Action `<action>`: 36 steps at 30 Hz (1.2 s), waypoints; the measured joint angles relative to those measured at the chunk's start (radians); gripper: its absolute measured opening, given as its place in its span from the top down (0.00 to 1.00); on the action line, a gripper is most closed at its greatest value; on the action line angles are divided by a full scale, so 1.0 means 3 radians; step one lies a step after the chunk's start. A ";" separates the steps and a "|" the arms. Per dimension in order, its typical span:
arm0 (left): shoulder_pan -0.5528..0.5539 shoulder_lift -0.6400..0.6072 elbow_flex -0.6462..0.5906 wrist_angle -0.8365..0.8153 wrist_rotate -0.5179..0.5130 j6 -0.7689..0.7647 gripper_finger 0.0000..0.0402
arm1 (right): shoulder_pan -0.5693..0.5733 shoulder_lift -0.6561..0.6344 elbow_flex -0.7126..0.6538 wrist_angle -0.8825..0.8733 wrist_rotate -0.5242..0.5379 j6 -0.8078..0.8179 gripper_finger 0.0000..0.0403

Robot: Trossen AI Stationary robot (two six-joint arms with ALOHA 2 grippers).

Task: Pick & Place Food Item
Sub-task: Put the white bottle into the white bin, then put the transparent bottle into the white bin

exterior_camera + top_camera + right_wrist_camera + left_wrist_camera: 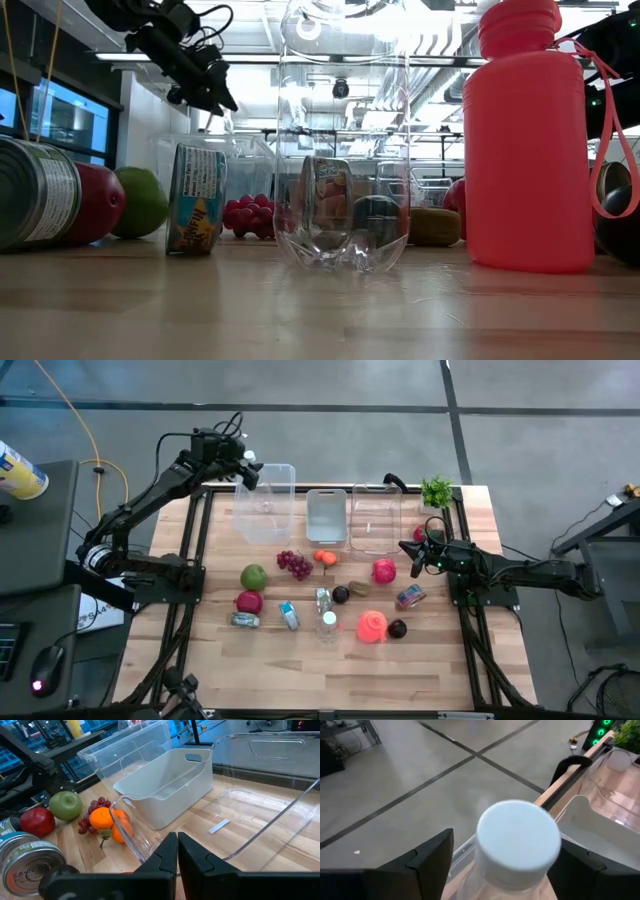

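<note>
Bottle with a pale cap (518,839) sits between the left gripper's (247,470) spread fingers (427,862), at the upper left of the high view over a clear bin (266,503). At centre right, the right gripper (413,552) hangs clenched and empty beside another clear bin (375,520) on the desk (300,660).

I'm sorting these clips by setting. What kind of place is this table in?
Probably a robotics lab or workshop, not a kitchen: a wooden table on a bare concrete floor, exposed ceiling pipes and lights overhead, and a desk with a mouse beside the rig.
</note>
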 joint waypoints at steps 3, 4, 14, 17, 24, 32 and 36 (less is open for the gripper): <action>-0.0001 0.0000 0.0000 0.0083 -0.0102 -0.0137 0.28 | -0.0001 -0.0001 0.0000 0.0000 0.0000 0.0000 0.99; -0.0001 0.0000 0.0000 0.0109 -0.0175 -0.0204 0.28 | 0.0000 0.0000 0.0000 0.0000 0.0000 0.0000 0.99; -0.0020 -0.0301 0.0000 0.0185 -0.0320 -0.0266 0.28 | -0.0001 0.0000 0.0000 0.0000 0.0000 0.0000 0.99; -0.0045 -0.0454 0.0000 0.0240 -0.0320 -0.0275 0.28 | 0.0000 -0.0001 0.0000 0.0000 0.0000 0.0000 0.99; -0.0227 -0.0913 0.0000 0.0302 -0.0159 -0.0332 0.28 | 0.0000 -0.0001 -0.0001 0.0000 0.0000 0.0000 0.99; -0.0733 -0.1400 0.0000 0.0154 0.0433 -0.0107 0.28 | 0.0000 0.0000 -0.0001 0.0000 -0.0001 0.0000 0.99; -0.1148 -0.1581 0.0001 -0.0073 0.0413 -0.0136 0.28 | 0.0000 -0.0001 -0.0001 0.0000 0.0000 0.0000 0.99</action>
